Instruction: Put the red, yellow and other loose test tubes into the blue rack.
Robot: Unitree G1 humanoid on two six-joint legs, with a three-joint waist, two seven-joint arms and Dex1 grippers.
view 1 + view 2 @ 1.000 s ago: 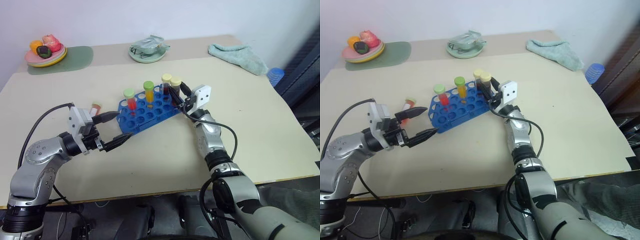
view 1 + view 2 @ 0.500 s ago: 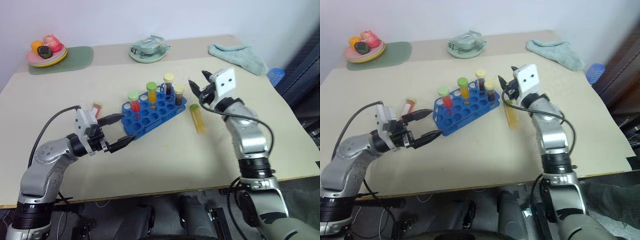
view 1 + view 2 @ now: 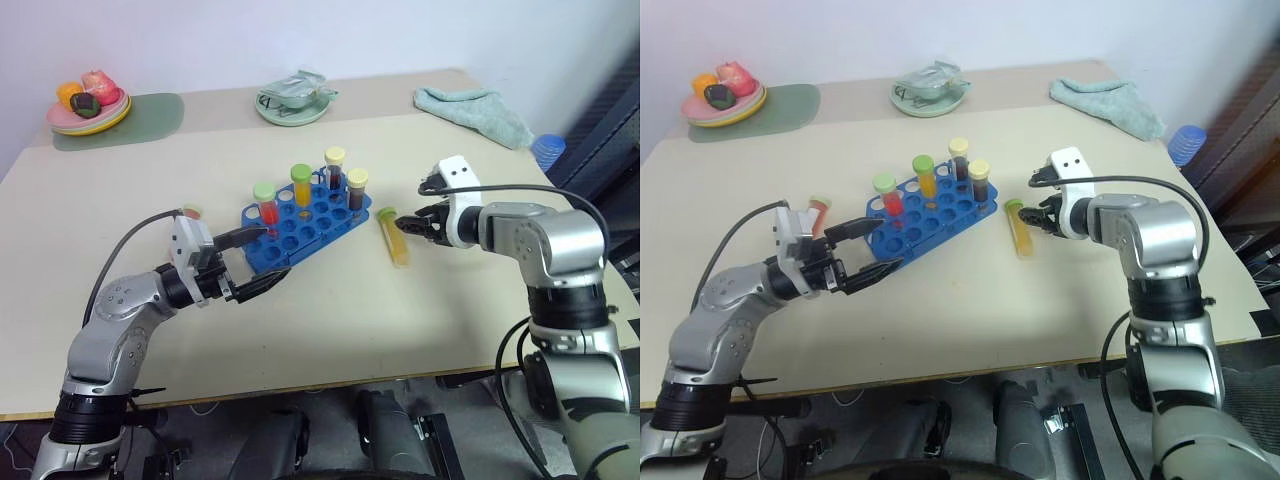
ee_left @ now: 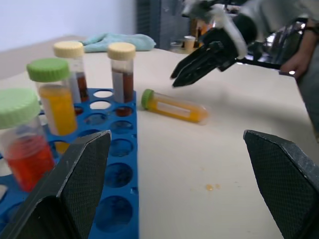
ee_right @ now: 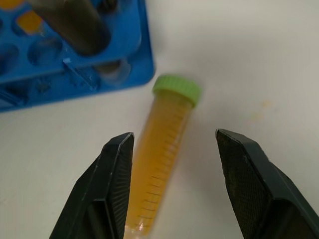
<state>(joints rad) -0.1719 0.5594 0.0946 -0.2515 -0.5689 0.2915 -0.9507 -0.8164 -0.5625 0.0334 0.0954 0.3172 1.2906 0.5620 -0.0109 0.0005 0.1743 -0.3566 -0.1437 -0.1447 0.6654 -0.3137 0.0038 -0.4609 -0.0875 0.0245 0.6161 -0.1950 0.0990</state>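
Yellow-orange tube (image 3: 394, 237) lies flat on the table (image 3: 300, 330) just right of the blue rack (image 3: 305, 222), green cap far, long axis near-far; four capped tubes stand upright in the rack. Right gripper (image 3: 412, 222) hangs beside it, jaws parted, empty. Left gripper (image 3: 262, 259) gapes wide, empty, at the rack's near-left end

Left wrist view: the tube (image 4: 173, 107) lies past the rack

Right wrist view: printed graduation marks run along the tube (image 5: 159, 159); no readable writing

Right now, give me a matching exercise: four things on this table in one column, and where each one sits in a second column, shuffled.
Things:
1. red tube with green cap
2. loose yellow tube
3. teal cloth
4. fruit plate

Places:
A. far left, on a green mat
B. lying flat beside the blue rack
C. far right corner
D. standing in the blue rack

Pairs: 1-D, 2-B, 3-C, 4-A
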